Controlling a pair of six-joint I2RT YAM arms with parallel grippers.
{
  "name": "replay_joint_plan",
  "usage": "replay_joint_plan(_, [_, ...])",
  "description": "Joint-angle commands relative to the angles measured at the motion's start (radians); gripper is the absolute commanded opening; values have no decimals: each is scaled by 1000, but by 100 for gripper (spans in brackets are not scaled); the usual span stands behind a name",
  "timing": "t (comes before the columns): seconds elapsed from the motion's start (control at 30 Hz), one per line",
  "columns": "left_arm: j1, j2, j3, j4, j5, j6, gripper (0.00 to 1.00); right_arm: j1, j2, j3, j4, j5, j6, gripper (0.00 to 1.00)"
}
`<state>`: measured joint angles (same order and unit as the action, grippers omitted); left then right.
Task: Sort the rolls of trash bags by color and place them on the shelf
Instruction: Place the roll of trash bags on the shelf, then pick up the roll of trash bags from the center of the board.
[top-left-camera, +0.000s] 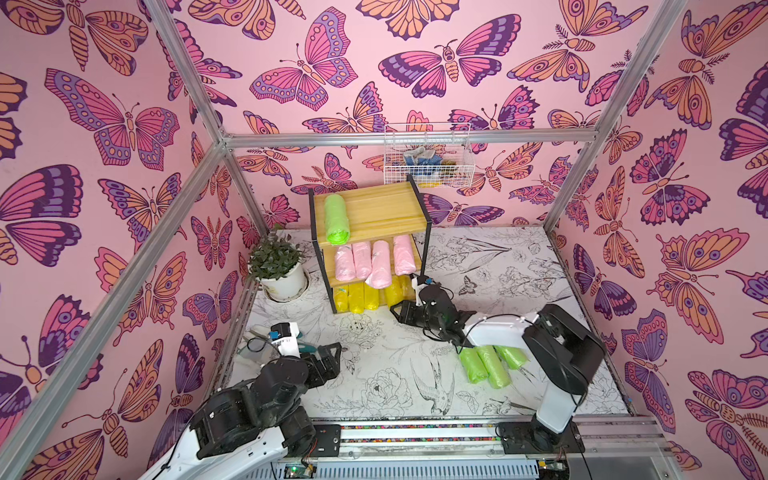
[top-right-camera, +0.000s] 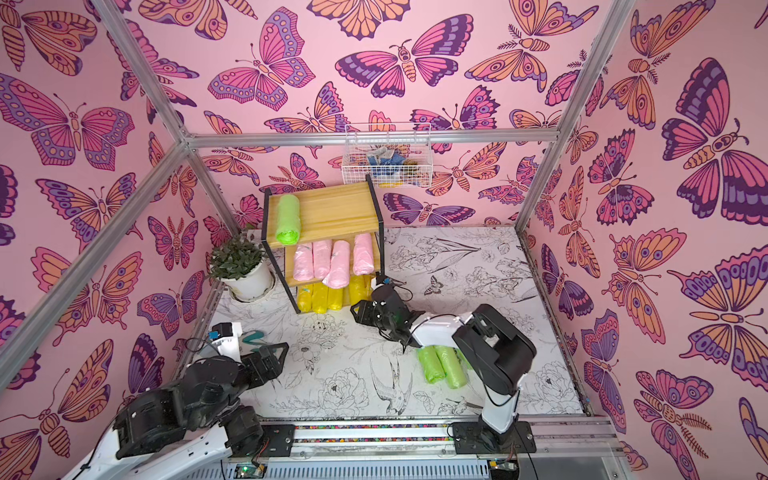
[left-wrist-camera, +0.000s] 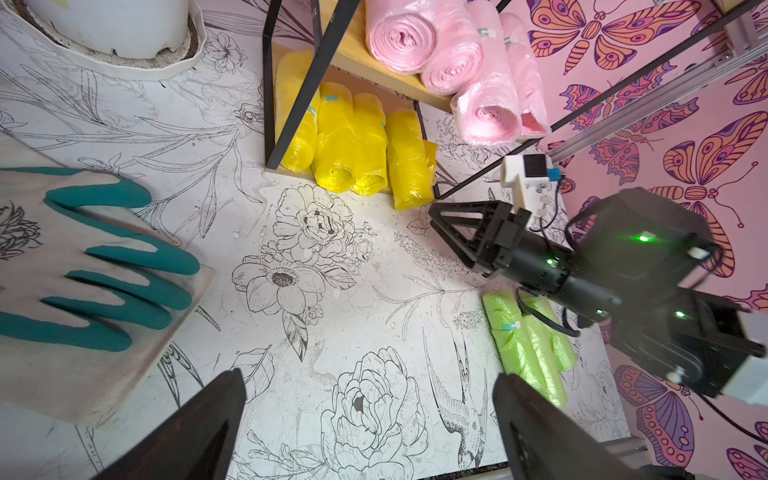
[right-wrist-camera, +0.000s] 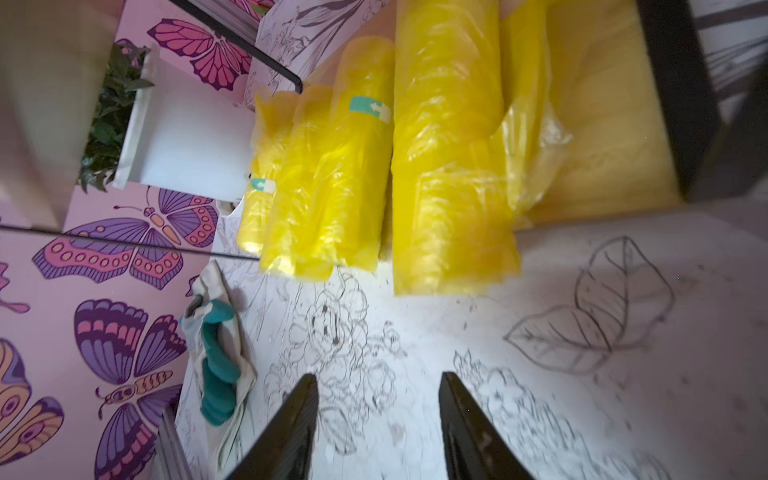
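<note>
Right hand (right-wrist-camera: 378, 376) apart, empty, facing yellow rolls (right-wrist-camera: 449, 166) | left hand (left-wrist-camera: 370, 374) apart, empty | yellow tier judged done | next: green rolls (top-left-camera: 492, 365) to shelf (top-left-camera: 382, 208) top

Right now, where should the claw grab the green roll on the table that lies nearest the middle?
Probably its middle, from above, the right claw set across its width. That green roll lies flat with one long side free; the other touches the next roll, so one finger must wedge between.
</note>
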<state>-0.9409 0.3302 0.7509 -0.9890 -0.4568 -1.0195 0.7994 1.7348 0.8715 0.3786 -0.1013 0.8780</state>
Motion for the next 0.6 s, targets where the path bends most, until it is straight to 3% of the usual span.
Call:
replay_joint_plan(0.0, [7, 21, -24, 22, 24, -19, 99, 10, -115, -25, -181, 21, -63, 52])
replay_joint_plan(0.3, [6, 167, -13, 62, 133, -38, 98, 18, -522, -59, -775, 172, -159, 61])
replay_joint_plan(0.57, [5, 363, 33, 142, 250, -7, 97, 18, -796, -176, -1053, 229, -82, 69])
